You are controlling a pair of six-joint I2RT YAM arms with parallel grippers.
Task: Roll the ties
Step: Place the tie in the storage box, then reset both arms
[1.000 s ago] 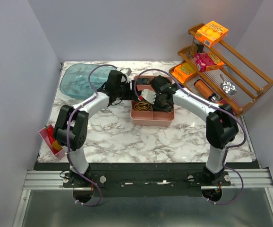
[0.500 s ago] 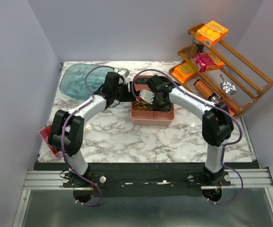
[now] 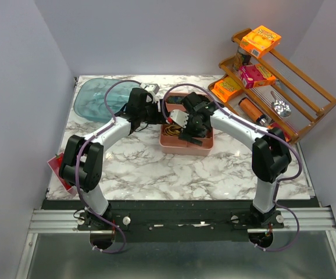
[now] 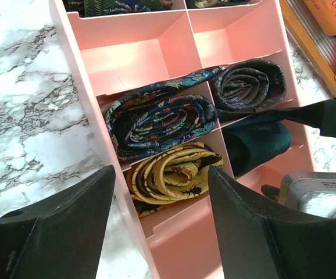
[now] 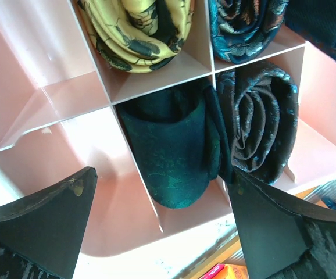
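Note:
A pink divided tray (image 3: 188, 150) holds several rolled ties. In the left wrist view I see a gold-patterned coil (image 4: 171, 174), a blue patterned coil (image 4: 156, 119), a dark grey coil (image 4: 246, 87) and a dark teal-green tie (image 4: 255, 142), each in its own compartment. My right gripper (image 5: 162, 226) hangs open just above the teal-green tie (image 5: 171, 151), which lies loosely rolled in its compartment, held by nothing. The dark grey coil (image 5: 261, 122) sits beside it. My left gripper (image 4: 162, 226) is open over the tray's near-left wall, next to the gold coil, gripping nothing.
A wooden rack (image 3: 272, 87) with orange and pink boxes and a metal scoop stands at the back right. A teal dish (image 3: 98, 99) lies at the back left. A red-pink packet (image 3: 60, 168) sits at the table's left edge. The tray's back compartments (image 4: 133, 61) hold dark ties.
My right gripper's jaws have spread wide open over the tray, letting go of the teal-green tie. The left arm drew slightly back from the tray, then held still.

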